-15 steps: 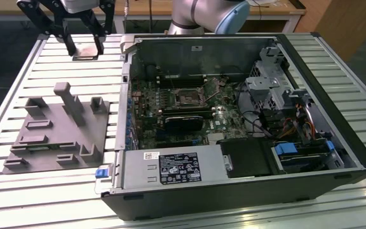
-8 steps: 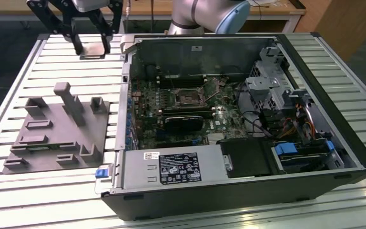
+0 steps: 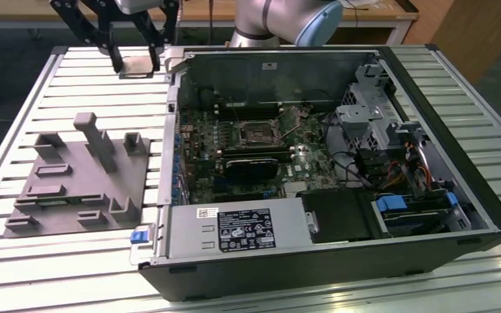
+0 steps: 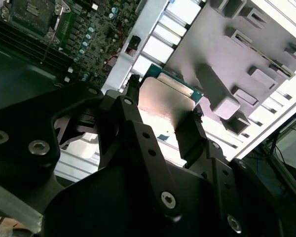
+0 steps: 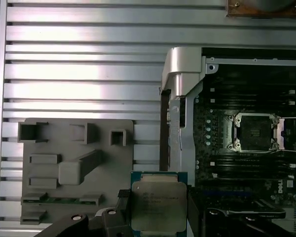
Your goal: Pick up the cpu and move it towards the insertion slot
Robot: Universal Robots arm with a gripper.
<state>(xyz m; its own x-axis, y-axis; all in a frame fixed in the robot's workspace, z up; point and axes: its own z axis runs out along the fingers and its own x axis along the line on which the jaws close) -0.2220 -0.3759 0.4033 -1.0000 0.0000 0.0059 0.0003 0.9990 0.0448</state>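
My gripper (image 3: 136,62) is shut on the cpu (image 3: 137,66), a flat silvery square chip held in the air above the slatted table, just off the far corner of the open computer case on the exterior view's left. In both wrist views the cpu (image 4: 165,101) (image 5: 159,203) sits clamped by its edges between the black fingers (image 4: 133,91). The insertion slot (image 3: 258,132) is a square metal-framed socket with a dark centre on the motherboard. It lies open and apart from the chip, also seen as the insertion slot (image 5: 254,132) in the first wrist view.
A grey plastic fixture plate (image 3: 76,179) with blocks and posts lies on the slatted table (image 3: 76,261) at the exterior view's left. The case wall (image 3: 174,91) stands between gripper and motherboard. A black rectangular card (image 3: 250,168) and drive cages (image 3: 364,124) surround the socket.
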